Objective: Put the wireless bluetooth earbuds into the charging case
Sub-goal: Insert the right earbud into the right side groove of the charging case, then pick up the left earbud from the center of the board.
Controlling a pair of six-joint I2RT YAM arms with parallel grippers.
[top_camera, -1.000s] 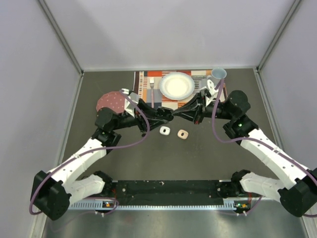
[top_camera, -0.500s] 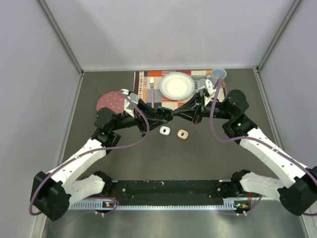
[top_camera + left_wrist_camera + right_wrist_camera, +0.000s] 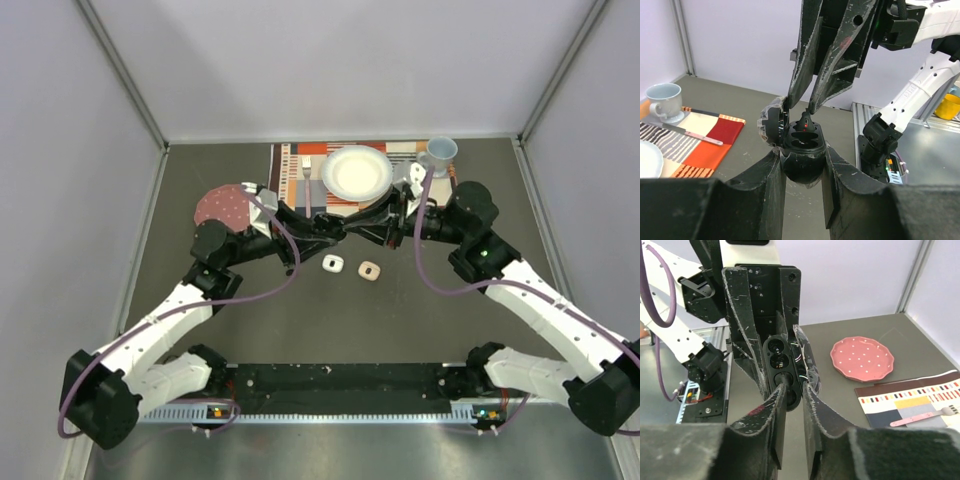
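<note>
- The left gripper pinches a black charging case between its two matte black, scuffed fingers, one pressed against each side of the rounded shell.
- The case is a glossy, egg-like black pod held above the dark grey table, near its middle and just in front of the placemat. Its domed lid is hinged back to one side.
- A tiny black earbud, marked with a small red dot, sits upright in one of the moulded wells of the open case.
- The right gripper points tip-first at the case mouth, with its flat, tapered fingers slightly parted by a narrow slit. I cannot tell whether the tips touch the bud.
- In the right wrist view, the inside of the case shows smooth round recesses stacked in a row.
- A small white case and a pale pink case lie side by side on the table, just nearer than the two grippers. Both are rounded squares.
- A striped and checked cloth placemat carries a round white plate, with a fork to its left.
- A pale blue cup stands at the mat's right end.
- A scalloped dusty pink plate with white dots lies on the table to the left of the mat.
</note>
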